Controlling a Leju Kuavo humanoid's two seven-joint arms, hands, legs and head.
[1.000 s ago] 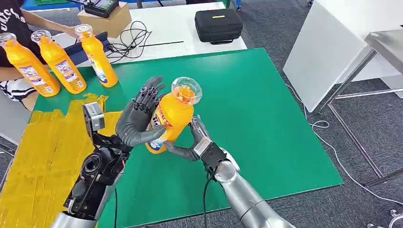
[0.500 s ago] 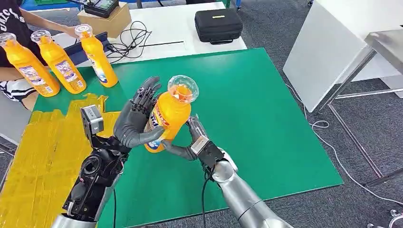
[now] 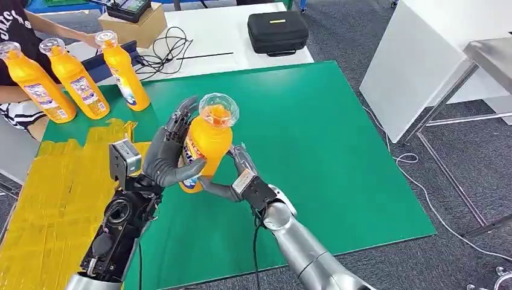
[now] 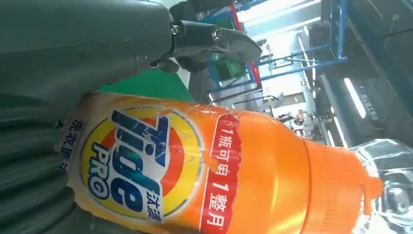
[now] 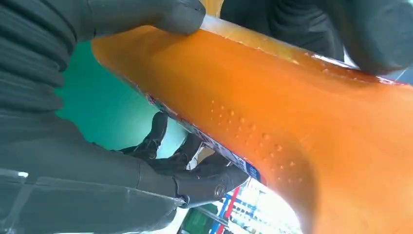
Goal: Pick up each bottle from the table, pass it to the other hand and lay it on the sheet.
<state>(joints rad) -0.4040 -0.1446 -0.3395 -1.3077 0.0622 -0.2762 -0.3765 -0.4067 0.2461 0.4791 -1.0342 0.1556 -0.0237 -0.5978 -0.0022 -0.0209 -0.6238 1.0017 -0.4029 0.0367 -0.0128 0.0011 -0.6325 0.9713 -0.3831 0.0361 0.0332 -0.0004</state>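
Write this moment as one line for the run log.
step: handover | bottle: upright, off the table | left hand: holds bottle | right hand: holds bottle | yellow sheet: no bottle on it

The held orange bottle [image 4: 219,170] carries a round yellow and orange label with the blue brand word "Tide" and under it "PRO". Beside this a red band has white Chinese characters, "1瓶可用1整月". Small Chinese characters stand on the label's edge; they are hard to read. The labels on the three standing bottles [image 3: 78,81] are too small to read.
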